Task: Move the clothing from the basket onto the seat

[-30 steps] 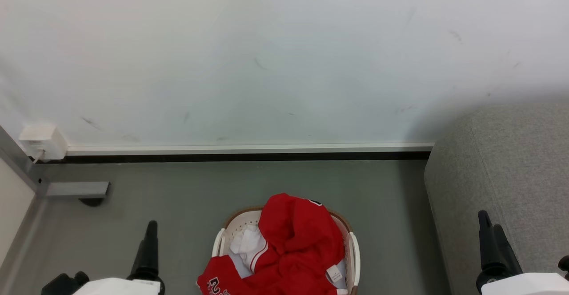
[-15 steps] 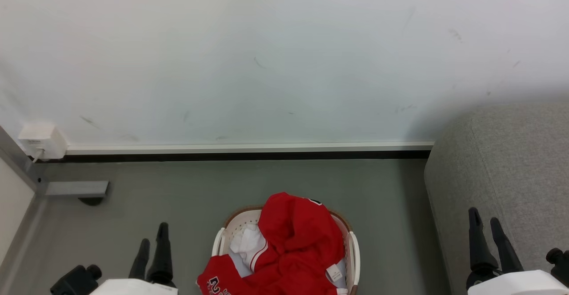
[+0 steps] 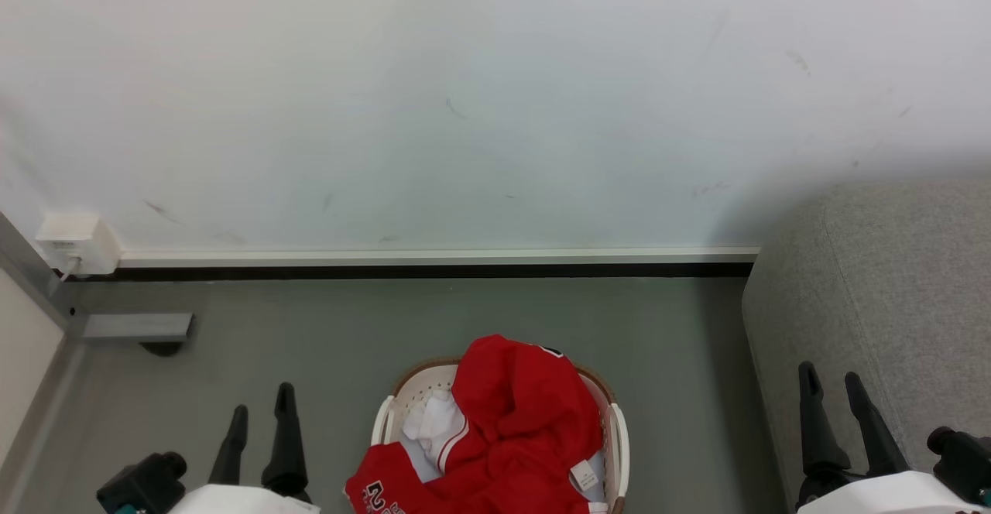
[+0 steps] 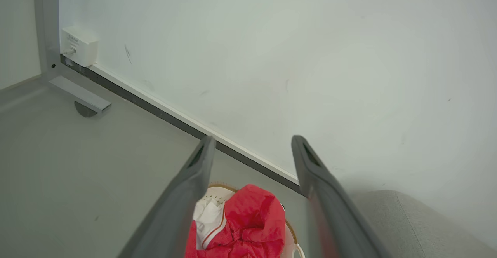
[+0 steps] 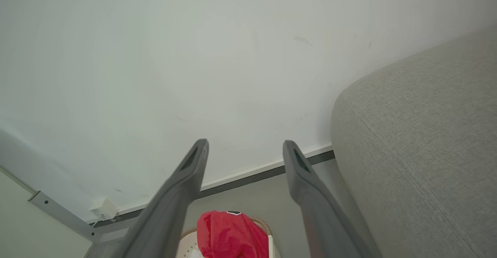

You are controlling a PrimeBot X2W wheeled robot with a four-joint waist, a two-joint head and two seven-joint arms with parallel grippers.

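Two grippers are seen low in the head view, neither engaged. Left gripper: fingers spread, nothing between them, held above the floor left of the basket. Right gripper: fingers likewise parted and empty, seen against the left edge of the seat; whether it is over that edge or beside it cannot be told.

Clothing is heaped in the basket and mounded above the brown rim. One red fold with dark lettering is draped over the near-left rim. No garment is seen on the visible part of the seat, so the task is judged not begun.

Placement, as judged: the basket is flanked by both arms so that either can be brought down onto the heap; jaws are set wide for bulky cloth.

Edges and room: bare floor is noted around the basket. The seat lies apart to the right, its rounded corner turned toward the basket; cloth would have to be lifted clear of that edge. The wall behind is well clear. The draped fold may be caught on the rim.
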